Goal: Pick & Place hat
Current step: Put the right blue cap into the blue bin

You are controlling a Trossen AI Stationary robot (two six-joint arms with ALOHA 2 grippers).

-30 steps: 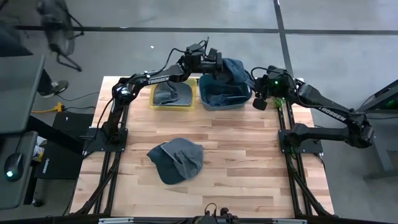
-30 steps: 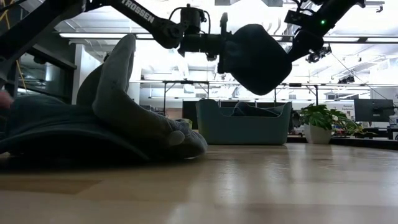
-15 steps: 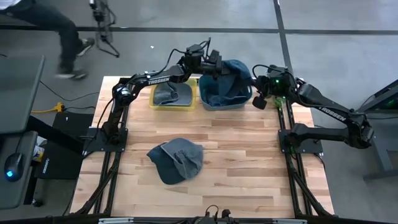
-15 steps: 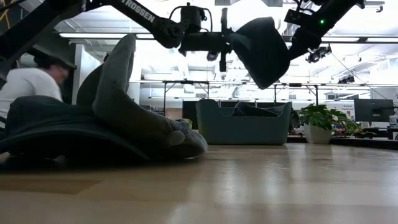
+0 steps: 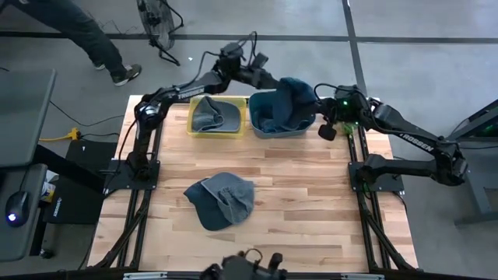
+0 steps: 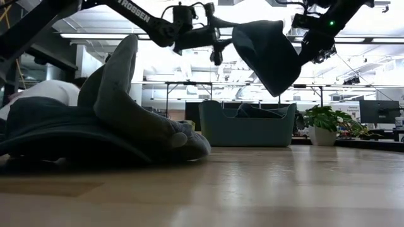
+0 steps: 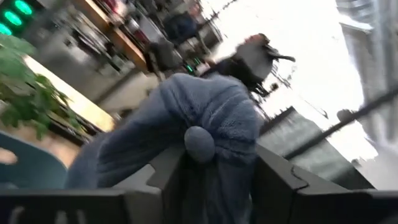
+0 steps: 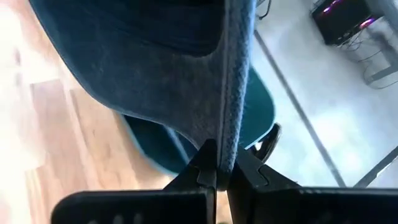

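A blue-grey fleece hat hangs in the air over the blue bin at the table's far edge, held between both grippers. It also shows in the low view. My left gripper is opening on its left side, my right gripper is shut on its right side. A second hat lies flat on the table's middle, large in the low view. A third hat lies in the yellow bin. My left gripper has the hat's crown between its two fingers, beside the round top button. It comes nearly level from the table's left. The hat is lifted clear of the bin. My right gripper pinches the hat's stitched edge between its two fingertips, coming from the table's right. The cloth hangs from this edge, clear of the bin.
The two bins stand side by side at the far edge. A potted plant stands right of the blue bin in the low view. A person walks on the floor beyond the far left corner. Bare wood lies right of the middle hat.
My left gripper has risen and drawn back a little toward the table's left and far edge with the hat. The hat has gone from a rounded hanging lump to a slanting shape stretched between the two grippers, its upper edge higher than before.
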